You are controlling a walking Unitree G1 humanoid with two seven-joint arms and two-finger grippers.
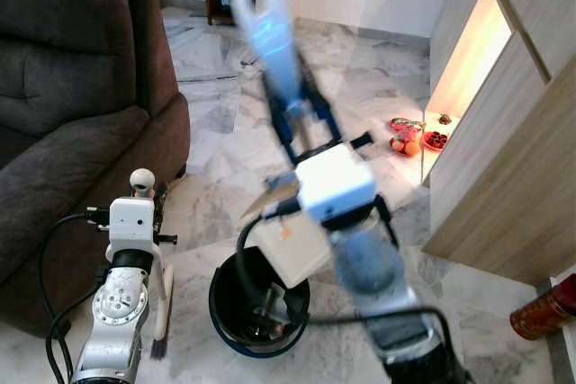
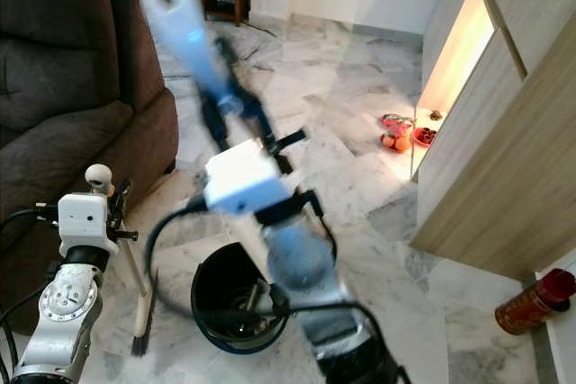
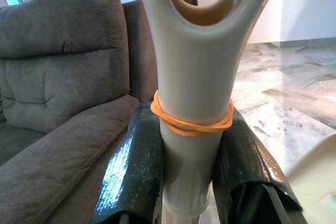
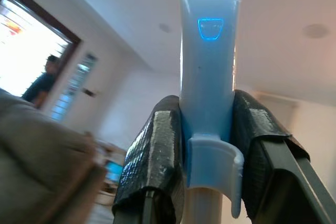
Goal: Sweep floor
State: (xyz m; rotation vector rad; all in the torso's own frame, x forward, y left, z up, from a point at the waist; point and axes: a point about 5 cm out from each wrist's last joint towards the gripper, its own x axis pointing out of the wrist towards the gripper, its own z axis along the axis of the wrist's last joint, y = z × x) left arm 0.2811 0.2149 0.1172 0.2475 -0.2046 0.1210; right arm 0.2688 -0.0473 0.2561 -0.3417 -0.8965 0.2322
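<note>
The right claw [image 4: 205, 182] is clamped on the pale blue dustpan handle [image 1: 270, 29], which rises steeply above it while the cream dustpan [image 1: 256, 308] is held up off the marble floor [image 1: 378, 96] close to the robot; the left claw [image 3: 189, 166] is shut around the cream brush handle [image 3: 194, 103], its bristles [image 1: 158, 346] down just beside the black bin. That blue handle looks blurred, so a fast swing could tip the pan and spill; the brush could also catch on the brown sofa [image 1: 72, 123] right next to it. Farther off, red fruit [image 1: 407, 137] by the wooden cabinet [image 1: 504, 177].
</note>
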